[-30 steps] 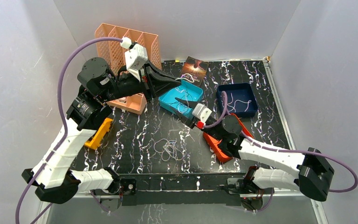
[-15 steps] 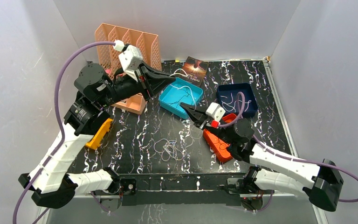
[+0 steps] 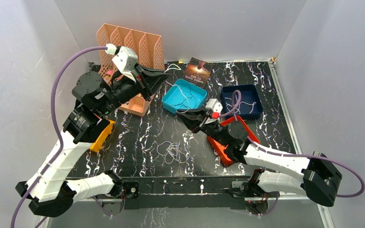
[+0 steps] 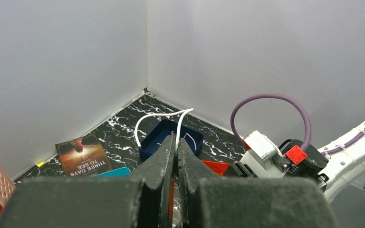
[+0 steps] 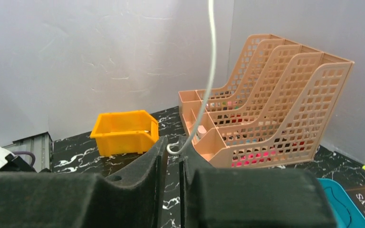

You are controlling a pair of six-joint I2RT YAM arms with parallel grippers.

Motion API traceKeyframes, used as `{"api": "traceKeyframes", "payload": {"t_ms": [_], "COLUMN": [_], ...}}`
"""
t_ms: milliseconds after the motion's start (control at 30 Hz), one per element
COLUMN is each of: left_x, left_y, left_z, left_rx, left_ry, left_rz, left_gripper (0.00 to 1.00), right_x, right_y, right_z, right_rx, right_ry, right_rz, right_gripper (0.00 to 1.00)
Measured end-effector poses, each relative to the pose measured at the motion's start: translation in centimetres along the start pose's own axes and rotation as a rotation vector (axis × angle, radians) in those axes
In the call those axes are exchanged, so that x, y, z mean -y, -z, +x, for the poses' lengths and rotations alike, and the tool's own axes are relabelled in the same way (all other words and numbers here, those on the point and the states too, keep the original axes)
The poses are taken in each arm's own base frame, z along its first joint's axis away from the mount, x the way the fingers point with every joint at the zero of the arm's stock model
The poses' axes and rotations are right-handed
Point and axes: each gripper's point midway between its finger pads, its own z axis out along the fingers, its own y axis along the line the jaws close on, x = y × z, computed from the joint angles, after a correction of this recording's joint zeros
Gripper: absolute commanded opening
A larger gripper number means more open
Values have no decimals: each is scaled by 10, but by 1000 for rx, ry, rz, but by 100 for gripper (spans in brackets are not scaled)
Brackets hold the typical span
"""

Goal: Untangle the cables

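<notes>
**Top view, with both wrist views.** Compared with a second ago, the left pincer [image 3: 164, 72] is no longer over the teal tray [image 3: 168, 107]. It has now drawn back level toward the peach file rack [image 3: 138, 45], and a white cable [image 4: 136, 129] comes along with it. The right pincer [image 3: 183, 115] has left the tray too and now sits just off its near corner, above the table [image 3: 138, 137]. One cord thus appears to be lifted out of the cluster, so a first separation is probably under way. The rest of the task remains.

**Left pincer** [image 4: 177, 138]: clenched, fingers pressed together on the white cable, which arches out ahead of the tips in a loose loop.

**Right pincer** [image 5: 172, 142]: a narrow slit apart, wider than the cord. A white cable [image 5: 211, 47] drops from above, and its hooked end rests in that slit. It looks cradled rather than clamped.

**Remaining cables:** thin strands lie inside the teal tray [image 3: 186, 97]. More white ones lie in the dark blue tray [image 3: 228, 90]. A small tangle of loops [image 3: 171, 151] rests on the table, between the two arms and well apart from either pincer.
</notes>
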Motion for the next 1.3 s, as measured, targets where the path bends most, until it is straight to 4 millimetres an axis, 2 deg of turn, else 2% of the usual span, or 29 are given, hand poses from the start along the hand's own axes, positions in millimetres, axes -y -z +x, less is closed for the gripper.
{"api": "traceKeyframes", "payload": {"t_ms": [167,333,867,967,1100,1167,1233,1300], "left_x": [-1,0,0,0,0,0,0,0], "left_y": [-3,-3,-3,-3,-3,-3,-3,-3], "left_z": [2,1,1,1,1,1,1,1], "left_rx": [-6,-4,-4,-4,-4,-4,-4,-4], "left_ry": [5,7,10,10,10,11,11,11], "left_rz": [0,2,2,2,2,2,2,2], "left_gripper": [0,0,0,0,0,0,0,0], "right_x": [-2,-4,-7,-7,-6,-6,-6,-6], "right_y": [-15,-20,-22,-22,-22,-22,-22,-22], "right_z": [-13,-25,-26,-25,-25,-25,-25,-25], "right_rx": [42,86,95,94,94,94,93,93], "right_ry": [2,-7,-21,-21,-21,-21,-22,-22], "right_rz": [-12,-27,-38,-37,-37,-37,-37,-37], "right_gripper": [27,29,35,31,21,20,21,29]}}
